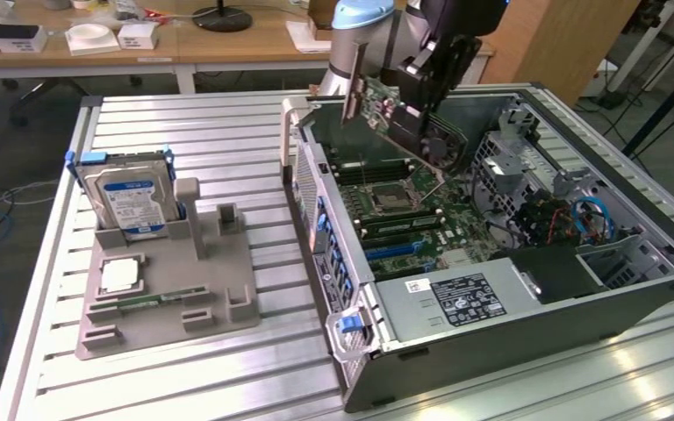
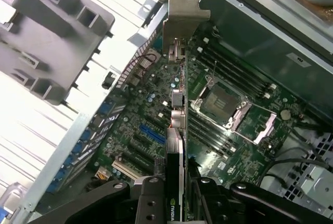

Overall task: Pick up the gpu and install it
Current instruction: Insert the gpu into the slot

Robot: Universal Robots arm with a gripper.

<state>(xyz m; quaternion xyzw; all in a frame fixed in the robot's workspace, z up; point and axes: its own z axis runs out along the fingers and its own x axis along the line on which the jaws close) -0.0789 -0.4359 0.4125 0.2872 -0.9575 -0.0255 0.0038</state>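
gripper (image 2: 177, 190) clamped on gpu (image 1: 393, 118), card tilted above case (image 1: 618, 298) motherboard (image 1: 419, 215), bracket end toward 10 o'clock in exterior view

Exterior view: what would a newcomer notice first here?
The gripper holds the gpu tilted above the open computer case, over its green motherboard. On the exterior view's left, a hard drive stands upright in a grey holder.

gpu (image 1: 398, 118) over mobo (image 1: 425, 219), in case (image 1: 525, 329)
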